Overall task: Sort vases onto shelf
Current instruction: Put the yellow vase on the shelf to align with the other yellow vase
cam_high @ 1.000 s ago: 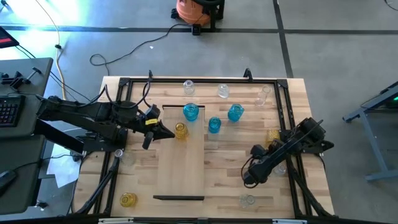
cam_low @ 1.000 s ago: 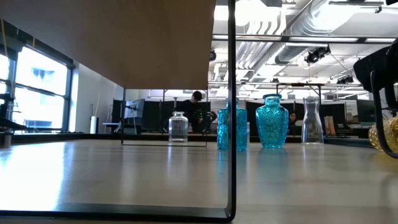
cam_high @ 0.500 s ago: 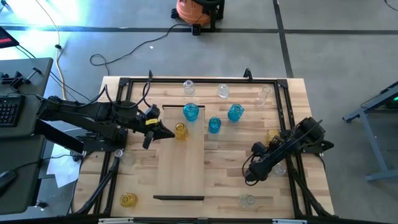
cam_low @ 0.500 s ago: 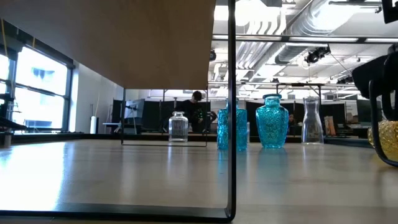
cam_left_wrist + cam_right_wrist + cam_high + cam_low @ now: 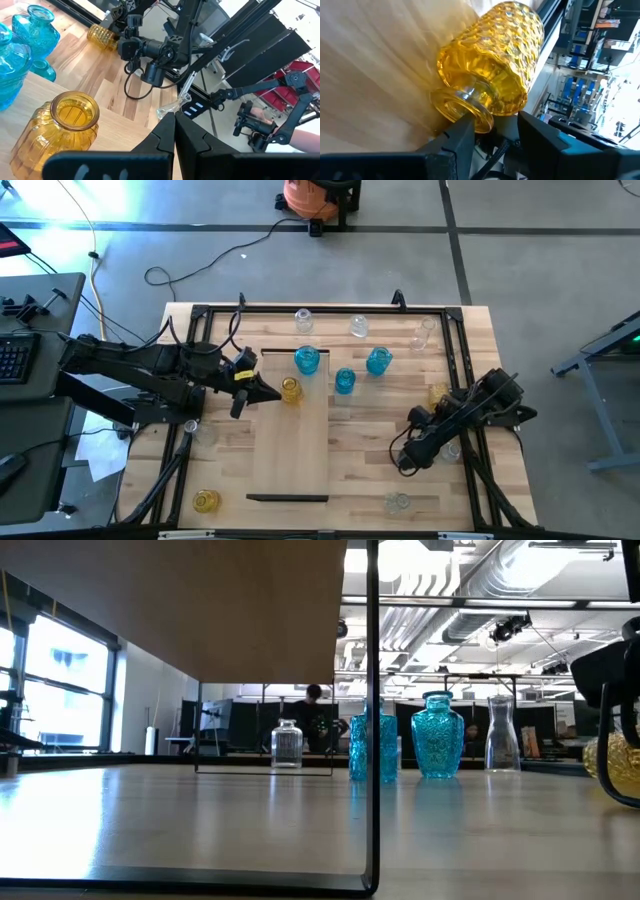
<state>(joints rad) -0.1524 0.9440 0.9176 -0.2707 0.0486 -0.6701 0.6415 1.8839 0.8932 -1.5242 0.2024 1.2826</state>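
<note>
Right gripper (image 5: 492, 131) jaws part open at yellow vase (image 5: 492, 65) neck; left gripper (image 5: 174, 131) jaws together, empty. Risk: smooth glass slips, vase drops, knocks blue vases (image 5: 345, 379) before shelf (image 5: 290, 445).

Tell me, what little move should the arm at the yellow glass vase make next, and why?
Probably close the jaws on its neck. The right tool is open at the dimpled yellow glass vase's neck, off to the shelf's right, while another yellow vase already stands on the shelf.

A round ribbed yellow glass vase (image 5: 290, 390) stands on the long pale wooden shelf (image 5: 290, 455), three blue glass vases (image 5: 344, 380) behind it.
</note>
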